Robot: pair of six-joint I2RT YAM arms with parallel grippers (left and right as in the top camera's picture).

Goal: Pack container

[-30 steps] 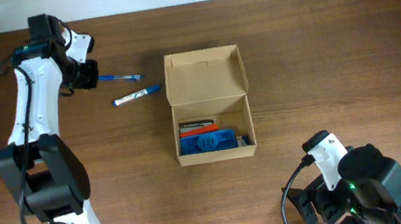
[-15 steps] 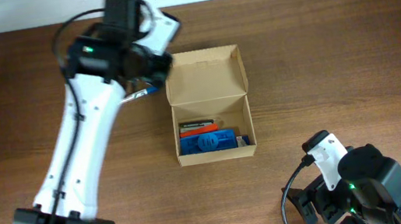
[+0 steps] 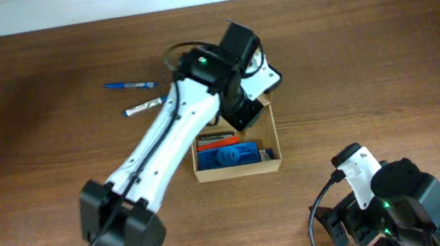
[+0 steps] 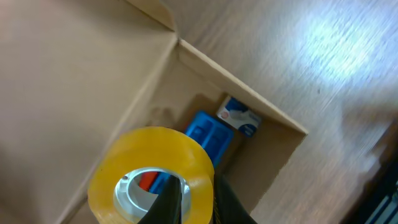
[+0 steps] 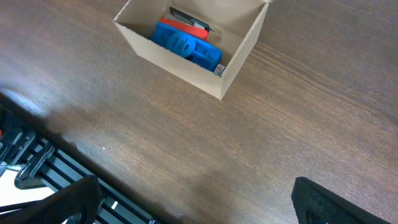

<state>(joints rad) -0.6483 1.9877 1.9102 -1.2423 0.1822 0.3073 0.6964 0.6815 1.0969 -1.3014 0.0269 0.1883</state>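
- Overhead: cardboard box (image 3: pixel 239 170) stands mid-surface (image 3: pixel 382 48). The left arm (image 3: pixel 172 138) reaches over its far half. Two pens (image 3: pixel 145 108) lie close together to its left.
- Left wrist: left pincer (image 4: pixel 198 200) pinches the wall of a yellow tape roll (image 4: pixel 143 163) above the box interior and a blue item (image 4: pixel 208 134). Step, as judged: delivering the roll. The next move calls for lowering it into the box, then letting go.
- Right wrist: right pincer (image 5: pixel 196 193) is spread and empty, short of the box.
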